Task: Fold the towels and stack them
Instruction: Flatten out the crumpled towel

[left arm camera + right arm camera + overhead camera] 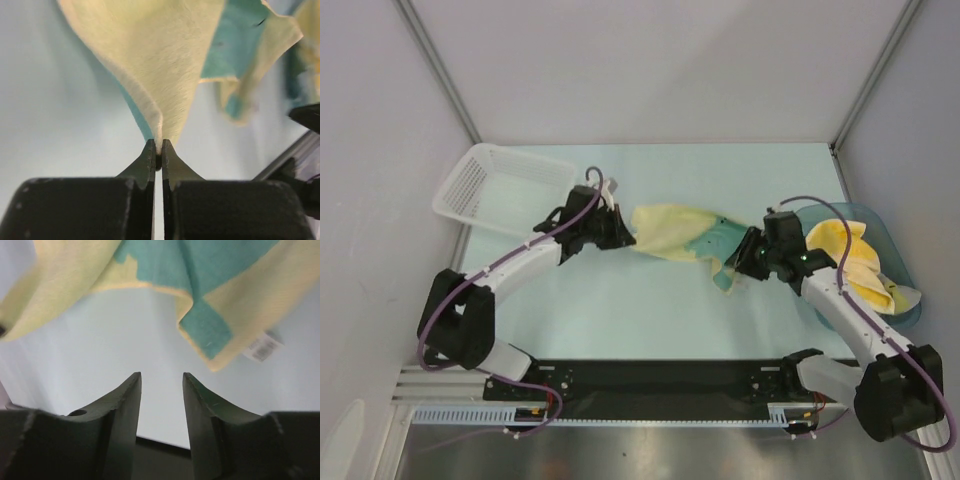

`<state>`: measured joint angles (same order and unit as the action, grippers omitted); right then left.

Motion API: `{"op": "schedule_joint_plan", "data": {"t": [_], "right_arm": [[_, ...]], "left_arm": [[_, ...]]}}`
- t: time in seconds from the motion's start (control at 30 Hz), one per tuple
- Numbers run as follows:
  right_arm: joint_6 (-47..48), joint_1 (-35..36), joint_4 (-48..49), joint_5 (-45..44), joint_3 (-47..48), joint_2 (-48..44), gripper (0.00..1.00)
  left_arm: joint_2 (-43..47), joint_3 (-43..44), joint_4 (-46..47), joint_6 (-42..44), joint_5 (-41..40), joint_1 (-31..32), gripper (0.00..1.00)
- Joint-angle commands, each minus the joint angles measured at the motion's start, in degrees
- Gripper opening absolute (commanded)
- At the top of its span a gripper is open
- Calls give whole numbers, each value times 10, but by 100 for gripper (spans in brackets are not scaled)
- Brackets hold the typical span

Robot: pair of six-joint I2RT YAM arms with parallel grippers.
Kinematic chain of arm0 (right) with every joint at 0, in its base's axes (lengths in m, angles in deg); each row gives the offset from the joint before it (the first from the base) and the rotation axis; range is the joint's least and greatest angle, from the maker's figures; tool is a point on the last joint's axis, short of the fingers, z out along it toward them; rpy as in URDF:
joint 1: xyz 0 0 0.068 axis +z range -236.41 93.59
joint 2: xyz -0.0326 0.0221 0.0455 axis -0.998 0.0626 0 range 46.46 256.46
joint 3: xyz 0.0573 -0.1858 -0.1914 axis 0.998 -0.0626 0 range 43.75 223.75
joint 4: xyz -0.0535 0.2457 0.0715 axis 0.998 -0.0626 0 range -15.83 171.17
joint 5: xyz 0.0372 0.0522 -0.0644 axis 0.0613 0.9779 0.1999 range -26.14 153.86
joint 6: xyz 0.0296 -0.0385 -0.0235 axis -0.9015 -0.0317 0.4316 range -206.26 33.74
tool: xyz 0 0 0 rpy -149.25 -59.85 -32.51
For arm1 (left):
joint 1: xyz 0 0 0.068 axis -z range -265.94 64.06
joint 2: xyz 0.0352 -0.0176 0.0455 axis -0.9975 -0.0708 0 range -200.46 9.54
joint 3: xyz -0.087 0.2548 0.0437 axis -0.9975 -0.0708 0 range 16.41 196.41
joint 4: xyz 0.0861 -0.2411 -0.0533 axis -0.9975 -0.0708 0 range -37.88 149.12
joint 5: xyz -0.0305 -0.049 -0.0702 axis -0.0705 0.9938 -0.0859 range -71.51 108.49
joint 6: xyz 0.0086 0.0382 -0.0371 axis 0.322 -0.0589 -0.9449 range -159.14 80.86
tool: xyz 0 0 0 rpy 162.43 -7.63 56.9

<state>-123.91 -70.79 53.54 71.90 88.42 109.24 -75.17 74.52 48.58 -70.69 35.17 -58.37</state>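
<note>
A towel (680, 235), teal on one face and pale yellow on the other with a yellow edge, hangs stretched above the middle of the table. My left gripper (625, 232) holds its left end. In the left wrist view the gripper (157, 147) is shut on a pinched yellow fold of this towel (165, 65). My right gripper (740, 262) sits just below the towel's right, teal end. In the right wrist view it (161, 377) stands open with nothing between its fingers, and the towel (210, 270) with its white label (262, 347) hangs beyond the tips.
A blue translucent tub (898, 262) at the right holds more crumpled yellow towels (850, 255). A white mesh basket (500, 185) stands at the back left. Grey walls close in the table on three sides.
</note>
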Motion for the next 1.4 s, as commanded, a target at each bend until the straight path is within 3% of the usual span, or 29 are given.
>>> {"op": "schedule_joint_plan", "data": {"t": [0.0,0.17,0.3,0.43,0.7,0.97,1.37], "right_arm": [[-23,54,-24,1,5,-32,45],[56,99,-9,10,116,28,51],[224,131,50,51,247,196,52],[337,155,39,95,414,366,51],[428,160,-14,166,663,603,51],[460,172,-15,142,714,726,51],[492,185,8,91,690,765,52]], "left_arm": [[11,-59,-5,-4,-39,-1,0],[43,-124,8,-14,-75,-1,0],[74,-156,25,-29,-97,0,0],[79,-182,40,-43,-99,-1,0],[78,-222,82,-69,-90,-1,0],[79,-230,88,-69,-87,0,0],[79,-232,90,-65,-90,-1,0]]}}
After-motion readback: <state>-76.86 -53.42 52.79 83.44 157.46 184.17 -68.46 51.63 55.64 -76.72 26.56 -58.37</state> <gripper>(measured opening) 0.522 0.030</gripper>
